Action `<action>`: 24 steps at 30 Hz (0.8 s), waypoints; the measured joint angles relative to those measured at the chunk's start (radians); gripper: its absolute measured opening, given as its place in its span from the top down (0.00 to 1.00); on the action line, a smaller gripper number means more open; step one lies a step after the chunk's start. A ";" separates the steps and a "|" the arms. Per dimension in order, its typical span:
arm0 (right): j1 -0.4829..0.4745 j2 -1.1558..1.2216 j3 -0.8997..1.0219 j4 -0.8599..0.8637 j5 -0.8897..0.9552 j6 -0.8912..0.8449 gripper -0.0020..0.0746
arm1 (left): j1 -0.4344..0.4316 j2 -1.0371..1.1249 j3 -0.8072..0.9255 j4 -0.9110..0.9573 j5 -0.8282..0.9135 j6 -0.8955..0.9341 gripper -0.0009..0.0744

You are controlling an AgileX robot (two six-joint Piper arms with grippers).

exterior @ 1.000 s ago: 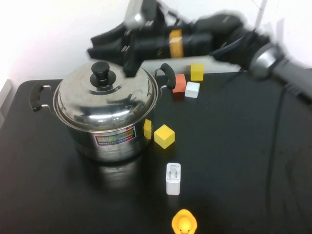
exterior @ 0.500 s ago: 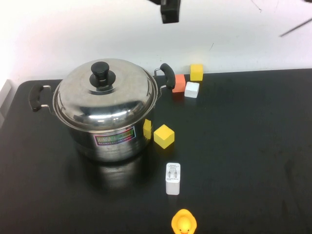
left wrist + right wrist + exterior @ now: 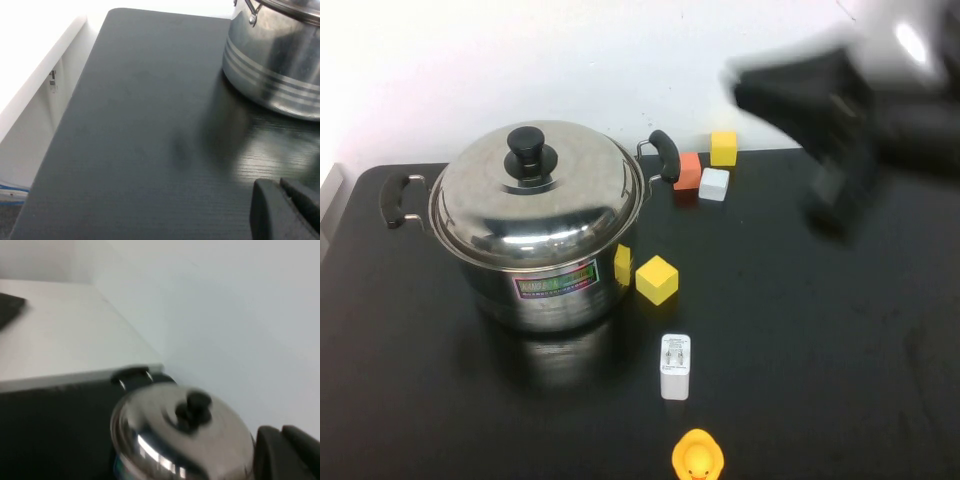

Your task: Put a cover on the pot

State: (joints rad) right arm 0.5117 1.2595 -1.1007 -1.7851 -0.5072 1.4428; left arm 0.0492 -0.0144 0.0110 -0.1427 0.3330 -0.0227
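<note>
The large steel pot (image 3: 555, 285) stands at the table's left with its domed steel lid (image 3: 535, 190) seated on it, black knob (image 3: 527, 150) up. My right gripper (image 3: 840, 135) is a blur in the air at the upper right, far from the pot. In the right wrist view its fingertips (image 3: 281, 429) are together and hold nothing, and the lid (image 3: 165, 435) shows below. My left gripper (image 3: 280, 182) is shut and empty, well above the table beside the pot (image 3: 275, 65). It is out of the high view.
A yellow cube (image 3: 657, 279) sits by the pot's right side. Orange (image 3: 688, 170), white (image 3: 714, 184) and yellow (image 3: 723, 148) blocks lie at the back. A white charger (image 3: 675, 366) and a rubber duck (image 3: 698, 458) are near the front.
My right arm has left the space above the pot, gone up out of view, and now shows blurred at the right. The lid stays on the pot.
</note>
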 joint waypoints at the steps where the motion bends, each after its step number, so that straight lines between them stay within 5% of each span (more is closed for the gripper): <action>1: 0.017 -0.075 0.074 0.002 0.050 0.013 0.96 | 0.000 0.000 0.000 0.000 0.000 0.000 0.99; 7: 0.045 -0.388 0.412 0.013 0.240 0.075 0.96 | 0.000 0.000 0.000 0.000 0.000 0.000 0.99; 16: 0.045 -0.636 0.625 0.059 0.423 0.015 0.96 | 0.000 0.000 0.000 0.000 0.000 0.000 0.99; 19: 0.046 -0.655 0.671 0.366 0.531 -0.348 0.96 | 0.000 0.000 0.000 0.000 0.000 0.000 0.99; 24: 0.046 -0.689 0.702 1.173 0.817 -1.229 0.96 | 0.000 0.000 0.000 0.000 0.000 0.000 0.99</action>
State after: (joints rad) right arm 0.5578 0.5706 -0.3983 -0.6121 0.3095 0.2138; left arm 0.0492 -0.0144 0.0110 -0.1427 0.3330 -0.0227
